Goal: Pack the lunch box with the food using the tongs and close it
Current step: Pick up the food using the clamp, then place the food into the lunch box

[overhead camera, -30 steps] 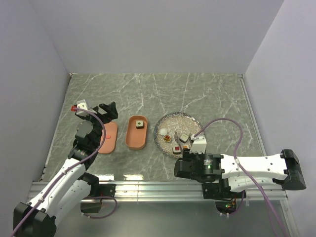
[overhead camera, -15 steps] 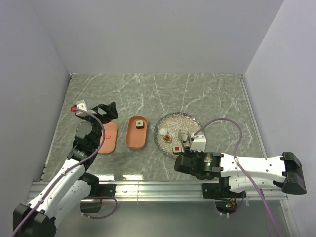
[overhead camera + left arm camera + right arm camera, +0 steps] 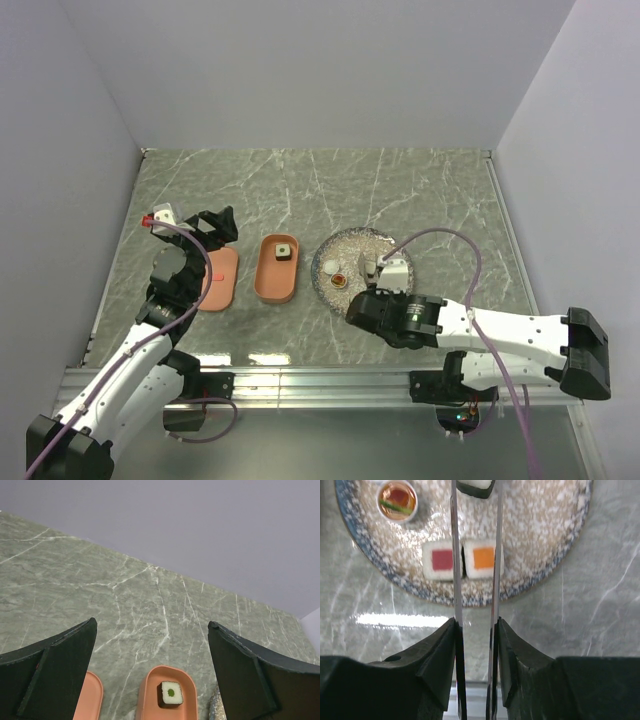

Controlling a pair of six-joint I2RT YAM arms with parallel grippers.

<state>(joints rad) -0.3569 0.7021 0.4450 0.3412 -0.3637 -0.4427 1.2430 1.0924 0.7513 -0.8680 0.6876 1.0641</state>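
Right pincer [image 3: 476, 625] grips tongs [image 3: 454, 555] (slim, grey).

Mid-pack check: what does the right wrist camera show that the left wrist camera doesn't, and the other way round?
Right wrist only: the right gripper shut on the tongs, whose arms frame the orange-centred piece beside the red-centred piece on the plate, with a small round sauce cup further off.
Left wrist only: the open left gripper, the lunch box with one green-centred piece in it, and an edge of the lid.
Both: the green marble table; the left view catches what looks like a sliver of the plate's rim.
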